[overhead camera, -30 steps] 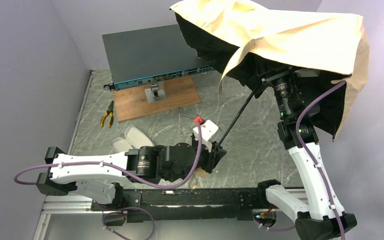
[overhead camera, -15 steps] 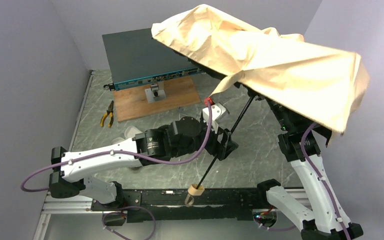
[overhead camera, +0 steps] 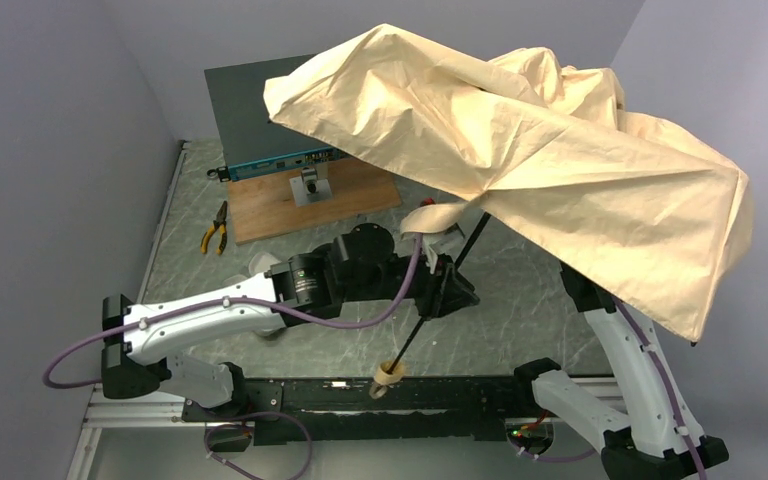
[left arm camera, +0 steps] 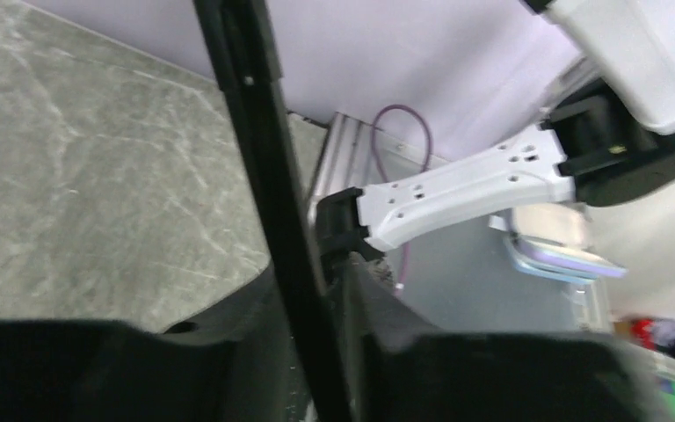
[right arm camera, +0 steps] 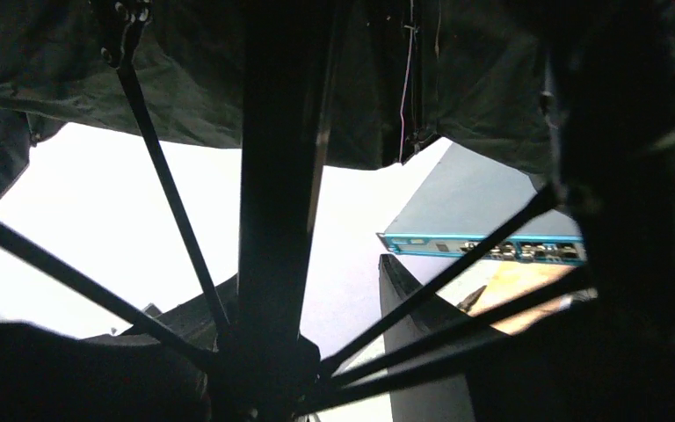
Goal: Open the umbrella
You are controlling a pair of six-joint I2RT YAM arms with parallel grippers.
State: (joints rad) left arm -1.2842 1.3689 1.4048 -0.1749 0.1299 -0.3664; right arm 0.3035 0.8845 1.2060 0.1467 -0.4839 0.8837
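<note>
1. The compact folding umbrella of cream-beige fabric point(overhead camera: 520, 150) is up in the air over the right and far part of the grey-green marbled table point(overhead camera: 520, 285). Its canopy is spread wide but rumpled, and it sags low on the right side.
2. Its thin black shaft point(overhead camera: 413, 335) slants from under the canopy down toward the near edge. It ends in the small tan handle point(overhead camera: 390, 377), just over the table's front rail; I cannot tell whether the handle touches anything.
3. The left hand point(overhead camera: 450, 292) sits on the shaft about midway, apart from the handle below it. In the left wrist view the shaft runs through the gap between the two dark fingers point(left arm camera: 492, 378), close to both. Whether they pinch it cannot be told.
4. The right arm reaches up beneath the canopy, which hides its end from above. In its own wrist view the right hand point(right arm camera: 272, 360) is closed about the thick black central tube where the thin black ribs point(right arm camera: 163, 193) meet, with the black lining point(right arm camera: 492, 79) overhead.
5. At the far left lies a flat dark grey network box with a blue front strip point(overhead camera: 250, 110), partly covered by the canopy's edge. In front of it is a brown wooden board point(overhead camera: 260, 210) bearing a small grey metal stand point(overhead camera: 310, 186).
6. Yellow-handled pliers point(overhead camera: 213, 228) lie on the table just left of the board.
</note>
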